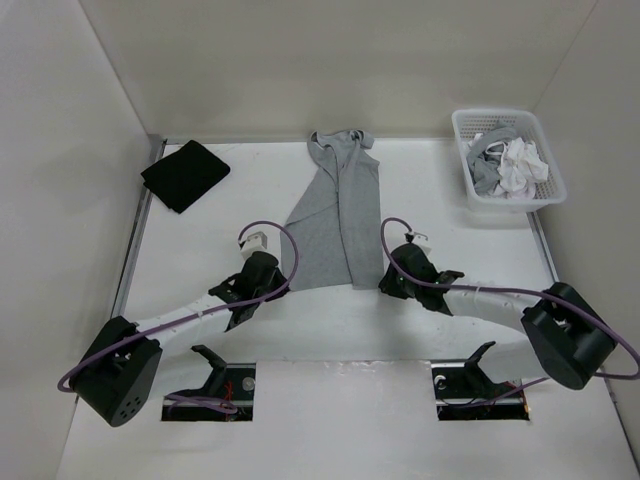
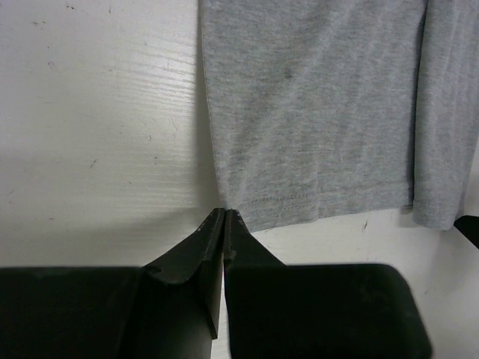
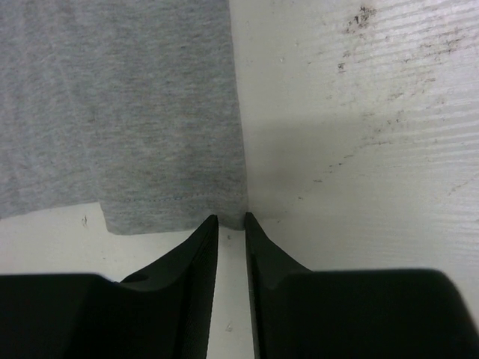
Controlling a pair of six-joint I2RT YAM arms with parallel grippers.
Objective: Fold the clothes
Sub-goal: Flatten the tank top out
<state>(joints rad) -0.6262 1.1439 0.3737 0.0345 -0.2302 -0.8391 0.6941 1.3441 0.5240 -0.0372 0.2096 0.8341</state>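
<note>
hem corners of the light heather-grey knit garment (image 1: 335, 215) are being taken: left gripper (image 2: 225, 213) shut, right gripper (image 3: 230, 219) narrowly parted; closing is judged needed next.

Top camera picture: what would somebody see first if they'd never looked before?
Probably the long grey knit top lying in the middle of the white table. The left fingers, pressed shut, and the right fingers, slightly apart, sit at its two near hem corners. A black cloth lies far left, and a white basket of clothes stands far right.
</note>
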